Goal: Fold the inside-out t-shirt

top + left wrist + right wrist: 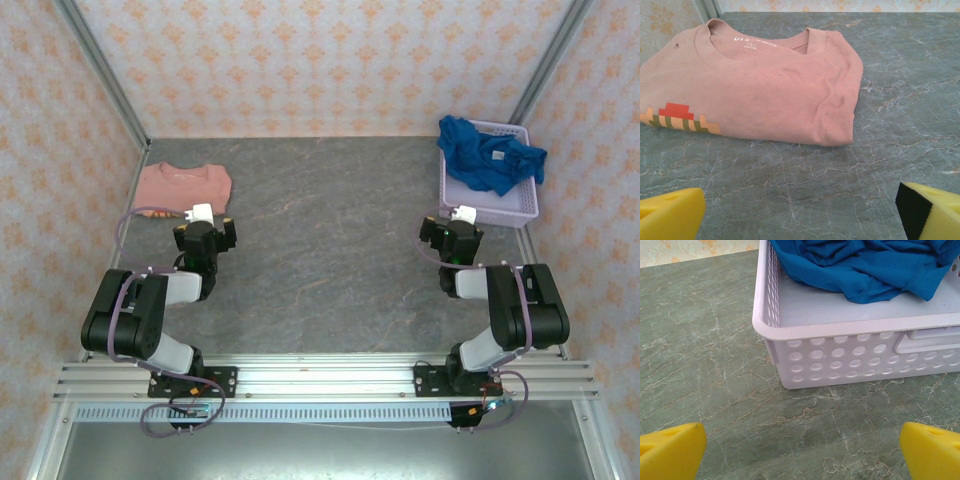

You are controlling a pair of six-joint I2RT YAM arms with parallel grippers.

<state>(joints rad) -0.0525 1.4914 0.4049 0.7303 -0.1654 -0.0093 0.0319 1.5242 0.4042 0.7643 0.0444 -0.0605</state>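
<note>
Nothing is under way yet, folks. The blue t-shirt (490,160) lies bunched in a heap inside the basket (525,212), piled toward the basket's far end, with some cloth spilling over the rim. The near end of the basket's floor is bare. There's no fold in the cloth, no flat panel, and none of it is out on the surface (330,230).

The right hand (450,236) sits just short of the basket's near wall, fingers spread wide, nothing between them. Its wrist camera looks straight at the perforated wall, with the blue cloth beyond the rim.

The left hand (206,230) is well away from the basket, on the opposite side of the surface. It's spread wide and empty too, and points at a pink shirt (183,187) lying neatly folded, about as far from the basket as anything here. That one's not our job.

So the scoreboard, as I read it, shows zero steps complete. What's left is to reach over the basket wall, lift the blue t-shirt out and lay it on the open stretch beside the basket. Then it needs spreading flat before the folds are made. I can't tell from this crumpled heap whether it's inside out. The right hand looks best placed to go first.
</note>
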